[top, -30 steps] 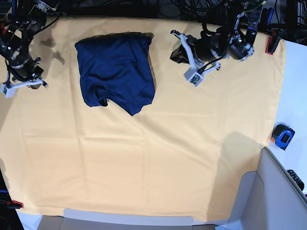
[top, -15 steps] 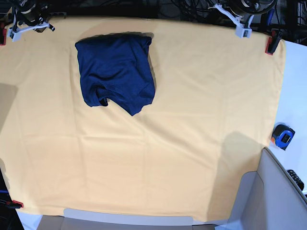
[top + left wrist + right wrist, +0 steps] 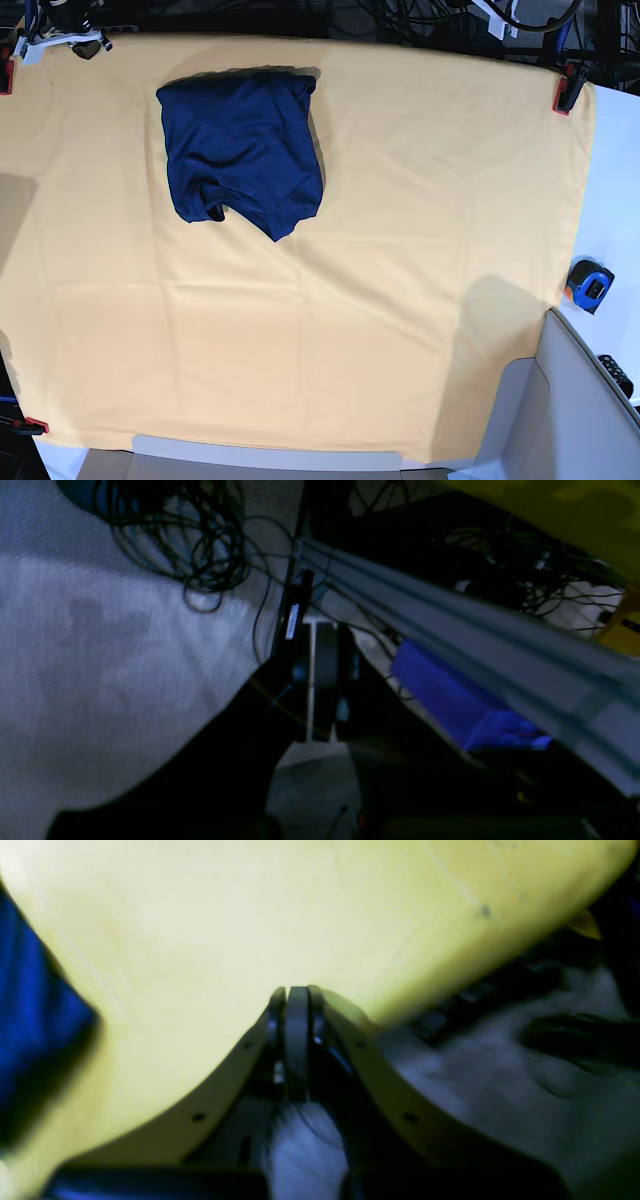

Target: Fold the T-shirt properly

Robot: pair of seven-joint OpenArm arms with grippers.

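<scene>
So your dark navy-blue soft knit T-shirt (image 3: 242, 150) is lying folded into a rough rectangle on the upper left part of the yellow-orange cloth-covered worktop (image 3: 380, 300), with a rumpled corner poking out at its lower edge. Nothing is touching it, and both arms are sitting well apart from it, up at the far edge of the worktop.

Your right end effector (image 3: 297, 992) is showing up clearly in its own wrist view: the two black fingers (image 3: 240, 1060) are pressing flat together at the tips, fully closed, and gripping nothing. It's hovering over the yellow cloth near the edge, and you're seeing a blurry blue bit of the shirt at the left of that view. In the base view it's only peeking in at the top left corner (image 3: 55, 38).

Your left end effector (image 3: 310, 645) is pretty dark in its wrist view, but the fingers are looking pressed together with nothing between them. It's pointing off the worktop at a tangle of black cables (image 3: 200, 545) and a grey metal rail (image 3: 475, 630).

Also sitting around: red clamps (image 3: 568, 88) pinning the cloth corners, and a blue and black tape measure (image 3: 587, 285) on the white surface at the right.
</scene>
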